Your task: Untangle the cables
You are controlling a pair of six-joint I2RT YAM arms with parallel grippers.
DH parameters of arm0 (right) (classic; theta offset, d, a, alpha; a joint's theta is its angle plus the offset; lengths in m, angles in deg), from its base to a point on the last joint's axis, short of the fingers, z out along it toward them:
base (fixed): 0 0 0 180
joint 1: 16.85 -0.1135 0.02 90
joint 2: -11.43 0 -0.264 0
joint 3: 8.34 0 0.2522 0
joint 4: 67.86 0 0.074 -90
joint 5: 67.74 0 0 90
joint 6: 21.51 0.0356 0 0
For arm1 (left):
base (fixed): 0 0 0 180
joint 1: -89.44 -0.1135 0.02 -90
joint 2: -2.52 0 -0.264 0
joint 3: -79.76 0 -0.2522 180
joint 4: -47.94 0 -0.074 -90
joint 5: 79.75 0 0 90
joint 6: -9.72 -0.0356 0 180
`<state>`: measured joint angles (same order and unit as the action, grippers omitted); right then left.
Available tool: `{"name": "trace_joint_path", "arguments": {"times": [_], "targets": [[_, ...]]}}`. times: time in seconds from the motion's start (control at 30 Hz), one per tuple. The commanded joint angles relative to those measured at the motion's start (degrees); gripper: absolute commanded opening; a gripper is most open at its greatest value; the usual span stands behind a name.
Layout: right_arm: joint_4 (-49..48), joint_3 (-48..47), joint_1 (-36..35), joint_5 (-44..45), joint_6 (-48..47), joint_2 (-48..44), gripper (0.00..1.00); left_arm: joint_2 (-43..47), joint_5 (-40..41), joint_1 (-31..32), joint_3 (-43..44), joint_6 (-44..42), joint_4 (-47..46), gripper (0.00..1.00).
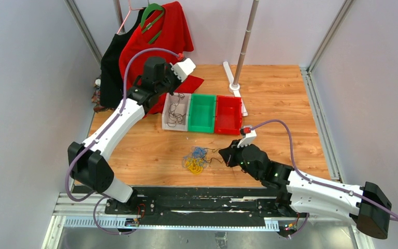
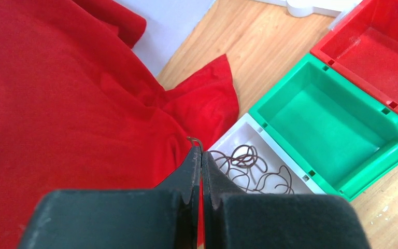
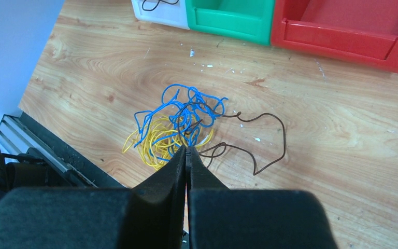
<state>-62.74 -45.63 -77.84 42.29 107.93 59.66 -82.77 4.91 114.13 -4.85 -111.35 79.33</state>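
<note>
A tangle of blue and yellow cables point(image 1: 196, 159) lies on the wooden table near its front edge. It also shows in the right wrist view point(image 3: 176, 127), with a dark brown cable point(image 3: 269, 116) running through it and trailing off to the right. My right gripper point(image 1: 222, 154) point(image 3: 187, 149) is shut in the air, to the right of the tangle. My left gripper point(image 1: 173, 88) point(image 2: 201, 151) is shut on the end of another dark brown cable point(image 2: 249, 166). The rest of that cable hangs in loops into the white bin point(image 1: 167, 122) point(image 2: 238, 127).
A green bin point(image 1: 202, 97) point(image 2: 285, 78) and a red bin point(image 1: 228, 98) point(image 2: 342, 39) stand in a row right of the white one. A red shirt point(image 1: 160, 36) point(image 2: 57, 104) and a black garment point(image 1: 111, 62) hang behind the left arm. A pole point(image 1: 244, 41) stands at the back.
</note>
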Motion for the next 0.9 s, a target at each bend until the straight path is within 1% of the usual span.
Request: {"name": "trace_joint_path", "arguments": {"times": [0.0,0.3,0.5,0.67,0.73,0.77,0.8,0.87], "targets": [[0.7,-1.7,1.3,1.9,-1.0,0.1,0.01,-2.0,-1.6,-0.6,-1.6,0.4,-3.6,0.0],[2.2,-3.5,2.2,1.4,-2.0,1.2,0.01,-7.3,-0.5,-1.5,-7.0,0.8,-7.9,0.0],[3.0,-4.0,2.9,1.1,-2.0,1.2,0.01,-11.4,0.3,-1.6,-8.7,1.5,-9.3,0.0],[3.5,-4.5,3.5,0.8,-1.8,2.0,0.01,-14.3,0.7,-1.6,-10.6,2.7,-12.6,0.0],[4.2,-5.2,3.7,0.7,-1.6,2.8,0.01,-15.4,0.9,-1.5,-10.5,3.0,-12.1,0.0],[4.7,-5.7,3.8,0.7,-1.5,3.3,0.03,-15.8,1.1,-1.5,-10.1,3.1,-11.4,0.02],[5.2,-6.2,3.9,0.7,-1.4,3.9,0.08,-15.9,1.0,-1.5,-9.5,3.2,-10.2,0.07],[6.0,-7.0,3.9,0.8,-0.8,5.1,0.2,-15.3,-0.8,-2.0,-7.3,3.7,-6.3,0.24]]}}
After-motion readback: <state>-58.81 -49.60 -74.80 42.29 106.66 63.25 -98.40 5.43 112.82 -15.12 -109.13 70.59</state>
